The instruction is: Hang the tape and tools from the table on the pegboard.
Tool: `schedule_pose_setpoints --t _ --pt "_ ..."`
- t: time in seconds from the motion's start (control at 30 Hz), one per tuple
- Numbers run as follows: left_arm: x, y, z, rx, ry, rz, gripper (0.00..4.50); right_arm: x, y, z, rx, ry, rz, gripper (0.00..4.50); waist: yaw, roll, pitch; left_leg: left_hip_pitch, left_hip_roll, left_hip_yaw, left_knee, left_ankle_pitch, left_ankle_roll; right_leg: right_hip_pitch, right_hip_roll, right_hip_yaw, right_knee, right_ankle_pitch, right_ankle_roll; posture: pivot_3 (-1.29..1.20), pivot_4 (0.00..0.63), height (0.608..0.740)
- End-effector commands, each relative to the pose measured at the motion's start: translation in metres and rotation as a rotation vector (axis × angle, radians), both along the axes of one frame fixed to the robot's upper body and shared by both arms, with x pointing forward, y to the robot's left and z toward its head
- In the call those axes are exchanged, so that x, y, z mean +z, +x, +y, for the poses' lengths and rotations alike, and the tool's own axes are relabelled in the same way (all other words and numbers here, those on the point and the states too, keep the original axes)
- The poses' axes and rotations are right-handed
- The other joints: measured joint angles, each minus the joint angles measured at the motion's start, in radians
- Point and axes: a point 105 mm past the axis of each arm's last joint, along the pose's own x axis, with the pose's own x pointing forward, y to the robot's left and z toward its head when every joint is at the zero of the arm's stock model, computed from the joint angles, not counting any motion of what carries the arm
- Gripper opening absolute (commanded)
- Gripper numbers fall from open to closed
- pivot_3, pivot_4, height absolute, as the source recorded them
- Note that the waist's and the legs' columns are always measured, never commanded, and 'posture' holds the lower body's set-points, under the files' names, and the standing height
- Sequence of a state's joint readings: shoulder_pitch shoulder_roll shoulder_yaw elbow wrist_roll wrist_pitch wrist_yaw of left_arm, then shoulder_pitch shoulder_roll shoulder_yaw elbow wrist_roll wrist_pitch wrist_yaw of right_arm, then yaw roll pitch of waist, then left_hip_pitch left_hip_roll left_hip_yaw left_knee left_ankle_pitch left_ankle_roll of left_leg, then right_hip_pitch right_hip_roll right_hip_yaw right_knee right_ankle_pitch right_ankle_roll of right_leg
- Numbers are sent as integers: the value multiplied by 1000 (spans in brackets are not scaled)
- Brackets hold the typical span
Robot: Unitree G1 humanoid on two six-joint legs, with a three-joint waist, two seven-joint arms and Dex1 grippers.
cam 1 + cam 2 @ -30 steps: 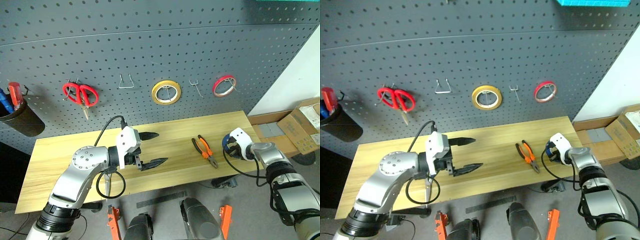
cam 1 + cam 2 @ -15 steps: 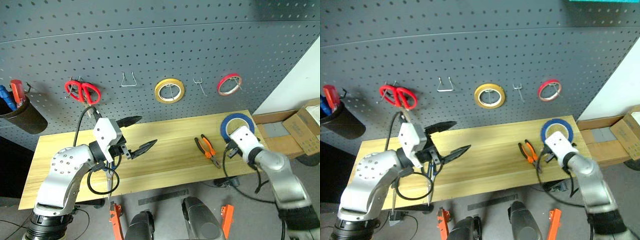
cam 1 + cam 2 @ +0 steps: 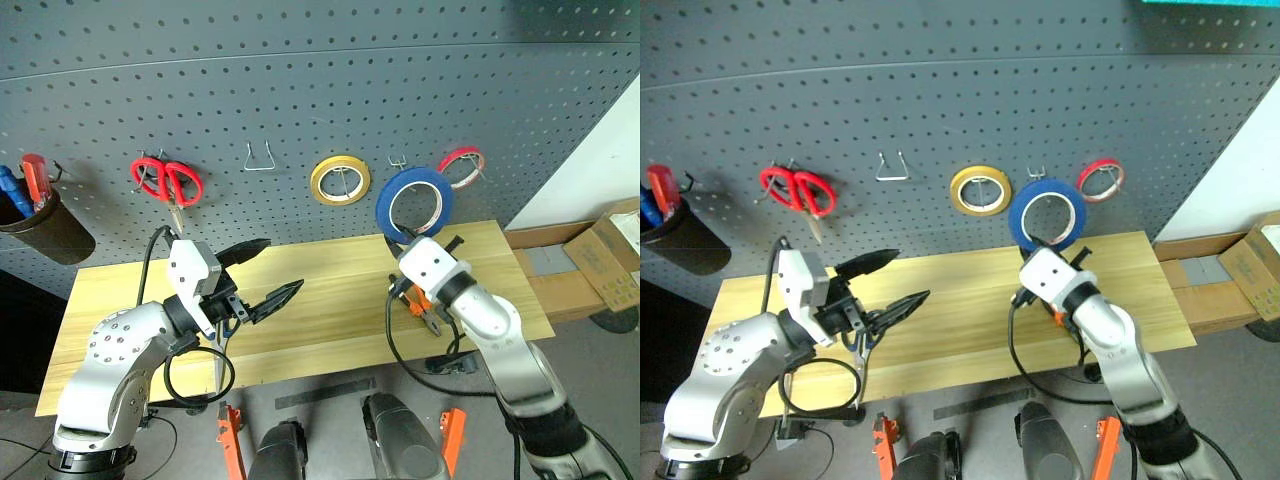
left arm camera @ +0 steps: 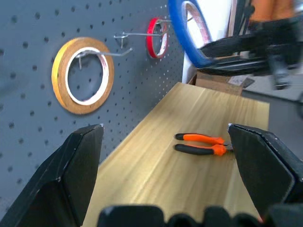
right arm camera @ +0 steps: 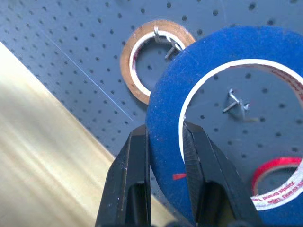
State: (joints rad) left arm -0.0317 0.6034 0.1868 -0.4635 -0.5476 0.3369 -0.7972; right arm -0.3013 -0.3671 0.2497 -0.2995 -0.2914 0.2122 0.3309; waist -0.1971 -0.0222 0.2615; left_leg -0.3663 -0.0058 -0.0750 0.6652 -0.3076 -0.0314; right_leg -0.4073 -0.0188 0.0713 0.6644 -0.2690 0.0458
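My right gripper is shut on the lower rim of the blue tape, held upright close in front of the pegboard. In the right wrist view an empty metal hook shows through the ring of the tape. The orange-and-black pliers lie on the table towards its right end, partly behind my right arm. Above the table's left part, my left gripper is open with nothing between its fingers. A slim tool lies under it, mostly hidden.
A yellow tape roll, a red tape roll, red scissors and an empty wire hook hang on the pegboard. A black cup hangs at far left. Cardboard boxes sit right of the table.
My right gripper has risen from the table's right end and swung left, carrying the blue tape up in front of the pegboard. My left gripper has drifted a little left and up, staying open.
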Motion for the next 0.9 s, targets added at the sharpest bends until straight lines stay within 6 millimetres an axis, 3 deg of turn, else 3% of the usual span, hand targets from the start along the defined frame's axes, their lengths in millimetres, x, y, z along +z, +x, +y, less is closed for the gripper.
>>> schedule_pose_setpoints --t 0.03,0.17,0.3,0.43,0.7,0.9 --pt "16 -6 -7 -33 1 -55 4500 16 19 2 20 10 -87 407 0 0 0 0 0 0 0 0 0 0 0 0 0 0 0 -264 252 740" --pt "18 -5 -12 -43 3 -64 4500 14 43 5 23 10 -91 407 0 0 0 -1 0 1 -1 0 0 -1 0 0 -1 0 0 -251 252 740" --pt "19 -5 -12 -36 3 -69 4500 11 49 10 59 24 -80 406 0 0 0 -1 0 0 -1 0 0 -1 0 0 -1 0 0 -244 250 740" --pt "19 -5 -9 -20 7 -66 4500 4 44 6 54 33 -74 1690 1 0 0 -3 0 1 -1 0 0 -2 -1 0 -1 0 0 -245 250 740" --pt "7 0 3 -6 119 -58 4500 -26 -5 -4 23 66 39 4380 6 0 0 -4 0 -1 -1 0 0 -3 -1 0 0 0 -1 -252 240 740" --pt "-18 -3 30 -62 255 84 4500 -72 -2 -17 -195 216 436 4448 -4 0 0 1 1 1 -1 0 0 -3 0 0 4 1 -2 -284 242 740"
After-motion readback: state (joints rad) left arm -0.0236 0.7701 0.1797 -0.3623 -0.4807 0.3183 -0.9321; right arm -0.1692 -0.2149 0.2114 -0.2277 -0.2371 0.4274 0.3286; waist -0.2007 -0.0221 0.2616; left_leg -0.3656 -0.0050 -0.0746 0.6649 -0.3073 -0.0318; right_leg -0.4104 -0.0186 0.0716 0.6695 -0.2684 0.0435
